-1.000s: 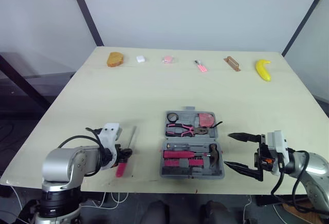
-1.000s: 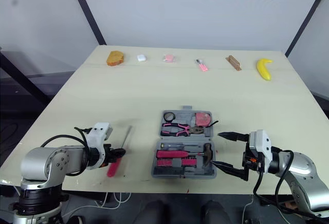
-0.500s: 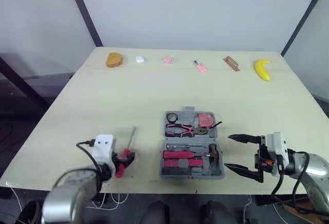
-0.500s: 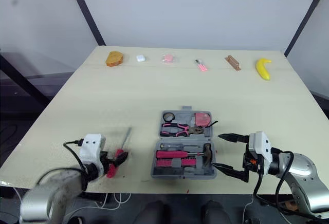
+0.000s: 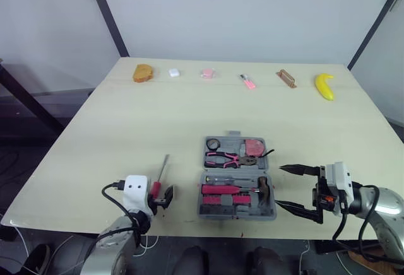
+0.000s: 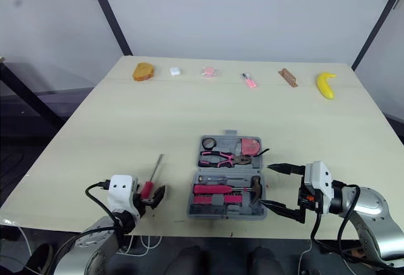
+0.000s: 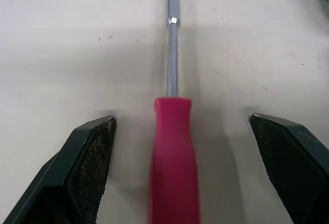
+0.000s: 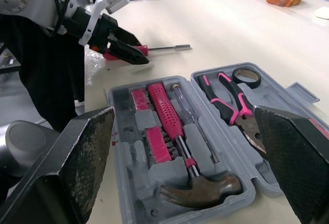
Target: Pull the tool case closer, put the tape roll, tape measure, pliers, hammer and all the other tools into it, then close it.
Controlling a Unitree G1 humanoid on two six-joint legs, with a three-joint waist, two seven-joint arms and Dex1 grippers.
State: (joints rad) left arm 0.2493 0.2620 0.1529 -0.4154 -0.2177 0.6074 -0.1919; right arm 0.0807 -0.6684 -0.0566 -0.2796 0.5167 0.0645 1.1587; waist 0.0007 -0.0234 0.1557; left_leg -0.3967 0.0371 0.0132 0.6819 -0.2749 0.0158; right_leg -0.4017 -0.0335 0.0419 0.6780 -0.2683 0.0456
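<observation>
Now the table [image 5: 189, 117] carries the tool case [image 8: 121, 131], which lies open and flat with both halves facing up. To the right of the case hangs the right gripper [image 5: 279, 185], its two fingers spread wide apart and holding nothing. To the left of the case is the left gripper [image 7: 181, 118], also opened wide and empty. It has one finger on each side of the screwdriver [image 7: 172, 131] and touches neither the handle nor the shaft. This screwdriver lies on the table just left of the case, with the red handle toward the robot and the metal shaft pointing away.

Inside the case I see already the hammer [image 8: 200, 188], the pliers [image 5: 222, 157], the tape measure [image 5: 254, 146] and the tape roll [image 5: 211, 144]. In my judgement the screwdriver is therefore the one tool outside, and the step in hand is to grasp it.

To do this well, the left gripper should close on the thick red handle, not on the thin shaft. The handle should sit centred between the fingers so that it does not roll away. The fingers should come low to the table before closing. After lifting, the tool must go parallel to its slot in the case; which slot is free I cannot tell.
</observation>
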